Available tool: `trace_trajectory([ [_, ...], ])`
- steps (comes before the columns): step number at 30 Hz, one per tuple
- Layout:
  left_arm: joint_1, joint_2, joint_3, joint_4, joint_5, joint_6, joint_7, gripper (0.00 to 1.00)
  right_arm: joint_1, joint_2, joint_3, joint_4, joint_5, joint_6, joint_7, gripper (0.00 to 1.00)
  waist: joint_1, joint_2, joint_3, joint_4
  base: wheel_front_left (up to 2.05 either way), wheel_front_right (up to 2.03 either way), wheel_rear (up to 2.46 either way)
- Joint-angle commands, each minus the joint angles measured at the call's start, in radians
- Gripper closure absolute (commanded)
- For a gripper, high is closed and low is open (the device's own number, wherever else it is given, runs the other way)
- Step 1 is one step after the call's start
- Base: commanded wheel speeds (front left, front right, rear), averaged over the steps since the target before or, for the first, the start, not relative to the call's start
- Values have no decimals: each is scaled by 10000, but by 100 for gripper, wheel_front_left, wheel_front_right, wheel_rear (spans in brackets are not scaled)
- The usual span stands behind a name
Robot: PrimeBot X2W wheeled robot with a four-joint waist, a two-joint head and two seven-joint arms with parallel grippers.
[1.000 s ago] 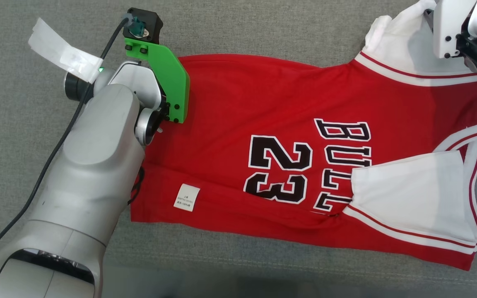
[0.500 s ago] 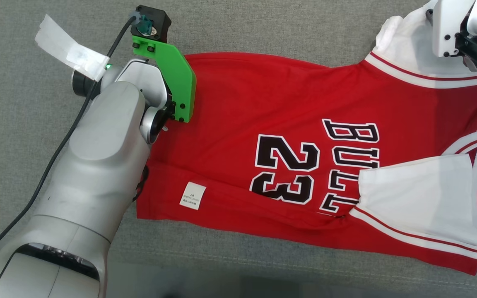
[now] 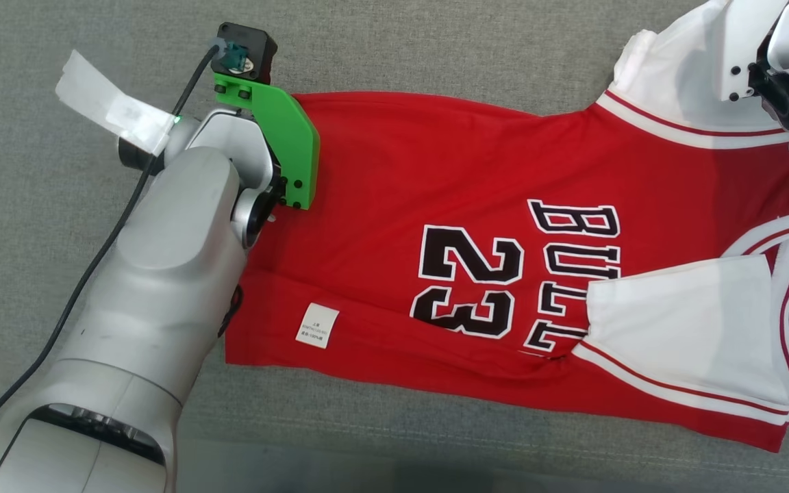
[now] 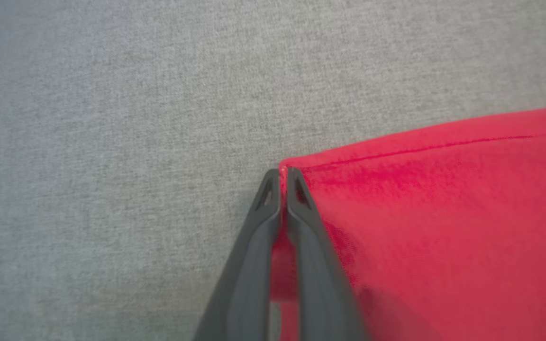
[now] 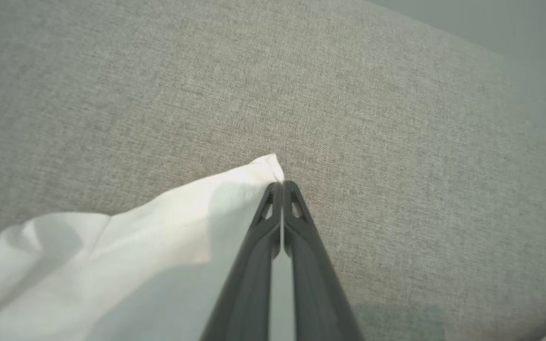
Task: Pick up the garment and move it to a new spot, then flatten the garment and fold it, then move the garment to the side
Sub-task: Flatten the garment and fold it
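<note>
The garment (image 3: 435, 185) is a red jersey with white sleeves and black "BULLS 23" lettering, spread sideways on the grey cloth surface (image 3: 435, 48). In the left wrist view my left gripper (image 4: 282, 173) is shut on the red hem corner (image 4: 443, 213), with cloth showing between its fingers. The right wrist view has my right gripper (image 5: 282, 185) shut on the corner of a white sleeve (image 5: 159, 246). From the head view my left forearm (image 3: 175, 260) covers the jersey's left edge, and my right wrist (image 3: 764, 61) sits over the far white sleeve (image 3: 668, 68).
A black cable (image 3: 107, 239) and a white tape flag (image 3: 103, 106) trail from my left arm. A white care label (image 3: 318, 326) lies on the jersey's near edge. Bare grey cloth surrounds the garment; its far edge shows in the right wrist view (image 5: 514, 52).
The right gripper has closed on the white sleeve corner, and the sleeve now rises a little toward my right wrist. The head view shifted slightly. The left arm keeps its grip.
</note>
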State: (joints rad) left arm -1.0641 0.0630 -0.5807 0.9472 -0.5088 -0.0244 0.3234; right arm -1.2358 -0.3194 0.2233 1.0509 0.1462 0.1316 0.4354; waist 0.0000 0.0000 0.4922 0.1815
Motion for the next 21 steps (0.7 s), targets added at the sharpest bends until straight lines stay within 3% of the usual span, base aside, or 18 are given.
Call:
trace_trajectory([
  [1, 173, 176, 31, 157, -26, 102, -93, 100, 99, -75, 75, -79, 49, -19, -200, 100, 0, 0, -162, -105, 0, 0, 0],
  [8, 233, 332, 87, 438, 9, 310, -767, 100, 393, -168, 524, -382, 544, -19, -1457, 100, 0, 0, -579, -363, 0, 0, 0],
  [13, 511, 389, 16, 467, 55, 333, -1311, 100, 1053, -136, 998, -1038, 1704, -19, -2029, 100, 0, 0, -903, -421, 0, 0, 0],
  [15, 732, 414, 1, 438, 38, 298, -1598, 100, 1526, -211, 1274, -1616, 2494, -19, -1952, 100, 0, 0, -1095, -459, 0, 0, 0],
  [17, 1003, 507, -144, 355, 172, 284, -2015, 100, 2321, -630, 1689, -2853, 3711, -19, -1539, 100, 0, 0, -1366, -550, 0, 0, 0],
  [21, 1502, 667, -283, 68, 365, 423, -2780, 100, 3631, -1572, 2000, -4674, 4819, -17, -845, 100, 0, 0, -1778, -667, 0, 0, 0],
])
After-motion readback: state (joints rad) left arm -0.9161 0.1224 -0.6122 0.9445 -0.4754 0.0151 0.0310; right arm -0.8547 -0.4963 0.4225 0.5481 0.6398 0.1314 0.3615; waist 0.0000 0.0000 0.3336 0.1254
